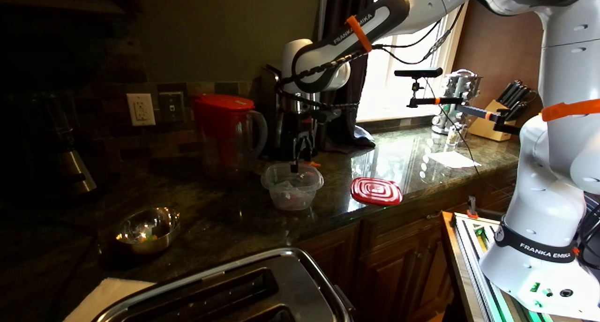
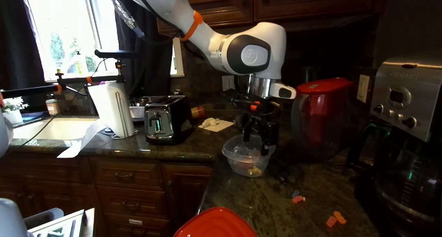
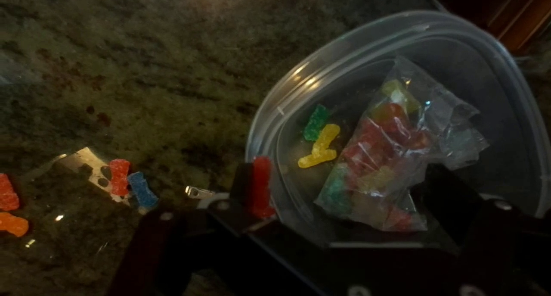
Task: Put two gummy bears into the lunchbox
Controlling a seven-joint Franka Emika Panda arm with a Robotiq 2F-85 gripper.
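Note:
The lunchbox (image 1: 291,198), a clear plastic tub, stands lidless on the counter, also in an exterior view (image 2: 234,163) and the wrist view (image 3: 269,106). Inside lie a clear bag of gummies (image 3: 379,158), a green gummy bear (image 3: 316,123) and yellow gummy pieces (image 3: 320,151). My gripper (image 3: 344,184) is open above the lunchbox; it shows in an exterior view (image 2: 255,144). A red gummy bear (image 3: 261,186) clings to the inner face of its left finger in the wrist view, near the rim. On the counter lie red (image 3: 119,176), blue (image 3: 143,190) and orange (image 3: 13,224) gummies.
The red lid (image 1: 376,191) lies beside the lunchbox, also in an exterior view (image 2: 215,226). A tall red jug (image 1: 225,134) stands close behind. A metal bowl (image 1: 149,230), a toaster (image 1: 225,289) and a coffee maker (image 2: 407,95) stand around.

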